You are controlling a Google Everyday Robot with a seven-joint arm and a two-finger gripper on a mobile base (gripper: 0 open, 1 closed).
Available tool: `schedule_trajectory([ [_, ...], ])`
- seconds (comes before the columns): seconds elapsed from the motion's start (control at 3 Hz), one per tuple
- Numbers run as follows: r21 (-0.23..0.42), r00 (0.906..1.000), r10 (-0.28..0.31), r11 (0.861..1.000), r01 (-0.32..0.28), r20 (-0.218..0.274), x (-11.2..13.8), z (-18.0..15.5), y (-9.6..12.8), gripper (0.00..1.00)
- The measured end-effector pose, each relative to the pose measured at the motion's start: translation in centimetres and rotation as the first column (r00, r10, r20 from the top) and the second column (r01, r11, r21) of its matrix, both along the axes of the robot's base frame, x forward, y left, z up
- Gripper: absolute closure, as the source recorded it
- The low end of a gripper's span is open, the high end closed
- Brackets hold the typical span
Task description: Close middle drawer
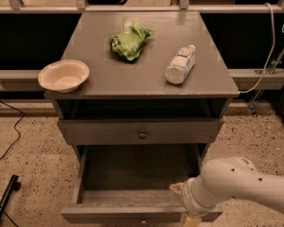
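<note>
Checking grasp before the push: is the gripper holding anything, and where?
Cannot tell; the gripper is at the open middle drawer's front panel, right end.

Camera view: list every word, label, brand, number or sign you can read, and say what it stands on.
Label on the bottle: print too blurred to read.
Markings on the green bag: too blurred to read.
Nothing else legible; the gripper, at the front right corner of the open middle drawer, shows no text.

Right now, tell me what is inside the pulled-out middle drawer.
The middle drawer shows only its bare floor. Its front right corner is hidden by the gripper and the arm.
</note>
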State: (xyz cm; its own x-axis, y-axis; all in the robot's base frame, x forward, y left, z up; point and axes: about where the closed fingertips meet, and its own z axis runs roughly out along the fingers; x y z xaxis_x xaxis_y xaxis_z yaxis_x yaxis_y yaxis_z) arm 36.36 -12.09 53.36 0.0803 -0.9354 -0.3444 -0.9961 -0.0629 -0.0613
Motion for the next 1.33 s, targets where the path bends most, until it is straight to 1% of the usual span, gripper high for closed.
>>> schedule_trajectory([
  [0.33,-0.003,0.9995,-0.005,1.000,0.005,-0.032,-0.8,-3.4,0.0,0.41],
  [0.67,0.005,0.9987,-0.018,1.000,0.019,-0.048,-1.2,-5.2,-0.1,0.64],
  [1.0,0.006,0.9986,-0.018,1.000,0.018,-0.049,-1.3,-5.3,-0.1,0.87],
  [1.33,0.005,0.9985,-0.031,0.999,0.032,-0.044,-1.3,-5.6,-0.2,1.00],
])
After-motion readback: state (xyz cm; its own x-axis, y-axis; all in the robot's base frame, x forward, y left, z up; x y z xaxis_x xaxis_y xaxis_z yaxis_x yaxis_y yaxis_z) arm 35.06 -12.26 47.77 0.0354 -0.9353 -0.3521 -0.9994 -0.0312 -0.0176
